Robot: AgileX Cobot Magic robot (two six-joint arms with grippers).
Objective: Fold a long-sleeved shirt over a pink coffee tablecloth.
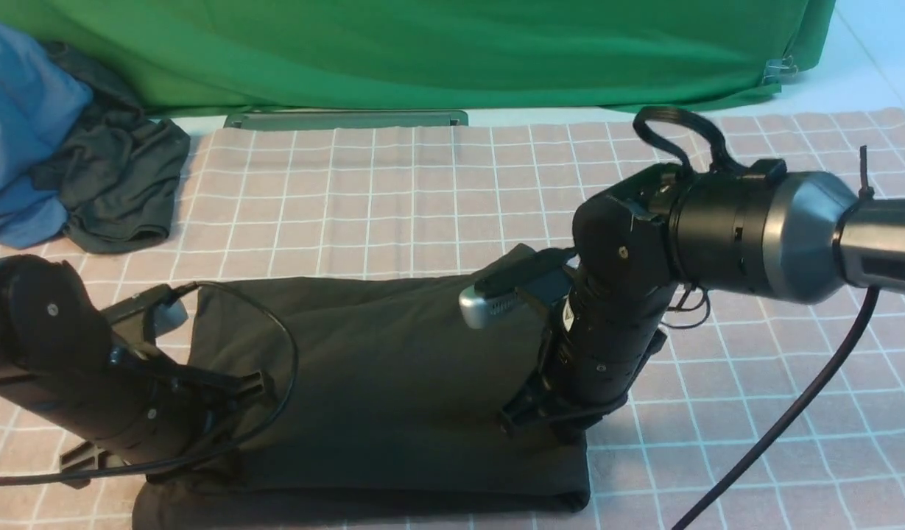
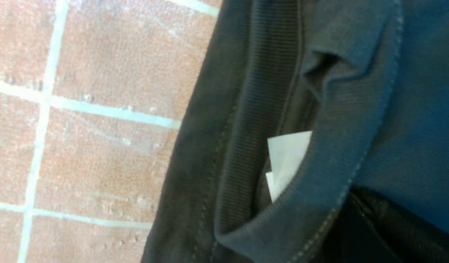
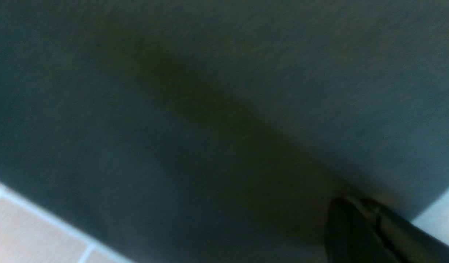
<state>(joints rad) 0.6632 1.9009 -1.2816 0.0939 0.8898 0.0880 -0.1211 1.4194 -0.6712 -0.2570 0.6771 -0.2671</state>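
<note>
- The shirt [image 1: 378,368] lies folded into a dark block on the near middle of the tablecloth [image 1: 423,191], with one arm at each of its near corners.
- The left gripper [image 1: 202,412] has its jaws pressed together at the shirt's collar end. Whether cloth is pinched, I cannot tell.
- If it lifts without a real hold, that corner could drop and the fold skew.
- The right gripper [image 1: 548,416], jaws also pressed together, sits low on the shirt's other end; uneven pulling could drag layers apart.
- A cable [image 1: 275,368] loops over the shirt and could snag it.
- The neck label [image 2: 286,160] peeks out; the collar could bunch.
</note>
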